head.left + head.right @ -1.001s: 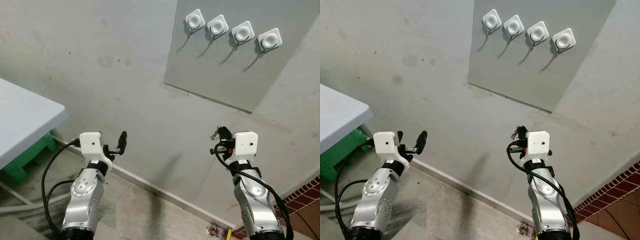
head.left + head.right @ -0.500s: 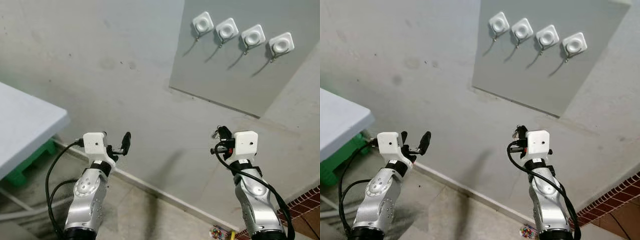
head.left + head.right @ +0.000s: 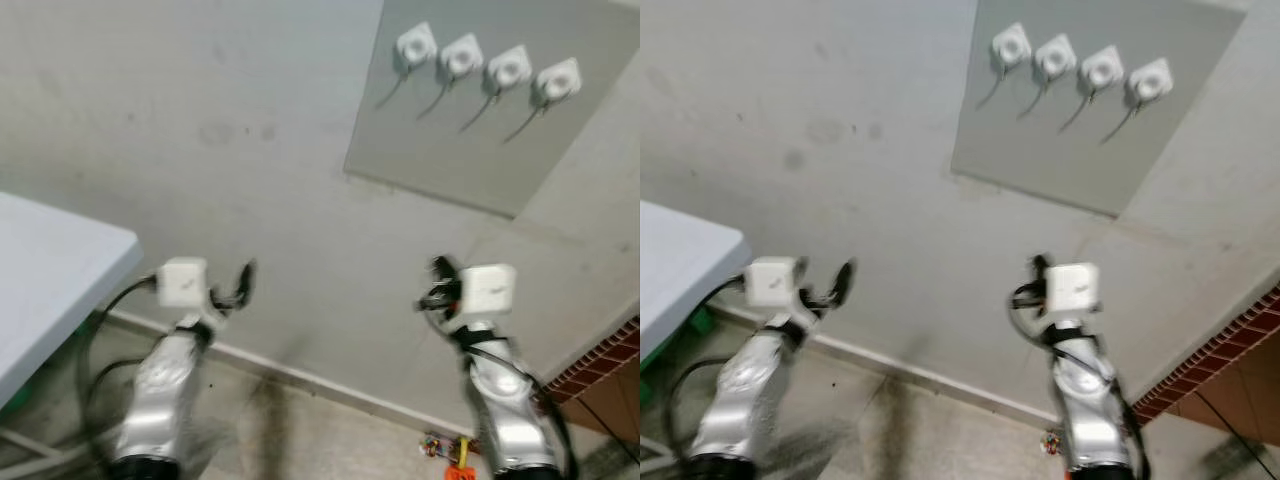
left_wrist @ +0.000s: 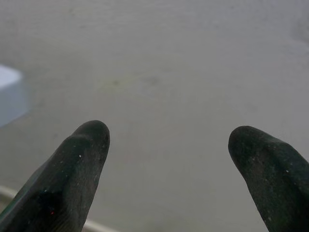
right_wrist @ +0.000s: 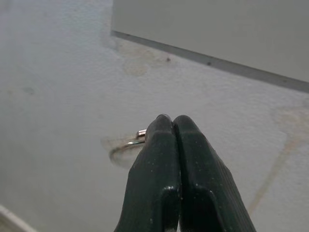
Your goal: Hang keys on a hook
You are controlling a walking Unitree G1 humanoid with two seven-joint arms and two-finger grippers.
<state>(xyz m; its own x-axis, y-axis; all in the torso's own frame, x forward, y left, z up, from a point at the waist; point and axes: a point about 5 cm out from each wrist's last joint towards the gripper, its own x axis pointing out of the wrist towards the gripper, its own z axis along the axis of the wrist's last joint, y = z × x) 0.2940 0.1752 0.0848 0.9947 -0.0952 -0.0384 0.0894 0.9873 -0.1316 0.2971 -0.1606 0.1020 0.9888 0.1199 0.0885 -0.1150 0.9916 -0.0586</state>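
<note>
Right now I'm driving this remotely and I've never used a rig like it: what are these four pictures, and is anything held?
The two wide pictures come from the robot's head, looking forward and down at a grey wall. They are blurred. Both silver arms reach forward. High on the wall hangs a grey board with four white hooks in a row. A pale table edges in on the left.

The other two pictures look along each arm's black fingers. The left pincer is open, with nothing between its fingers. The right pincer is shut on a thin metal key ring, well below the hooks.
</note>
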